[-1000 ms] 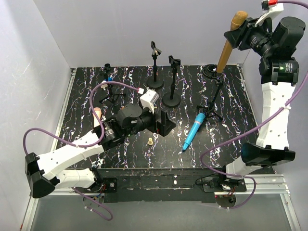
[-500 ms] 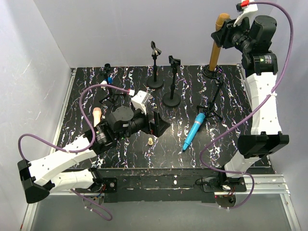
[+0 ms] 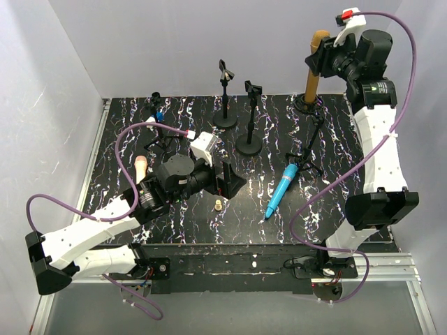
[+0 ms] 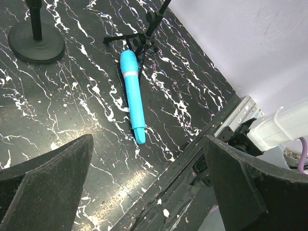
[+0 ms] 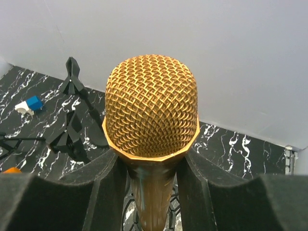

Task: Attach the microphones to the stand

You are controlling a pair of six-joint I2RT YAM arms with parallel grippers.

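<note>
My right gripper point(image 3: 319, 61) is shut on the golden-brown microphone point(image 3: 312, 75), which it holds upright high at the back right. The microphone's lower end sits at the ring holder of a black tripod stand point(image 3: 311, 136). The right wrist view shows its mesh head point(image 5: 151, 106) just above my fingers point(image 5: 96, 192). The light blue microphone point(image 3: 281, 190) lies flat on the table beside that tripod's feet and also shows in the left wrist view point(image 4: 131, 91). My left gripper point(image 3: 230, 180) hovers open mid-table with nothing in it. A pale pink microphone point(image 3: 141, 166) peeks out behind the left arm.
Two black round-base stands point(image 3: 225, 98) point(image 3: 250, 120) rise at the back centre. Another tripod stand point(image 3: 159, 139) lies at the left near a small blue-and-white piece point(image 3: 159, 112). A tiny beige peg point(image 3: 218, 205) sits near the front. White walls enclose the marbled black table point(image 3: 335, 181).
The right arm has swung left and stood the golden-brown microphone upright over the tripod's ring. The left arm drew back slightly leftward, gripper still open.
</note>
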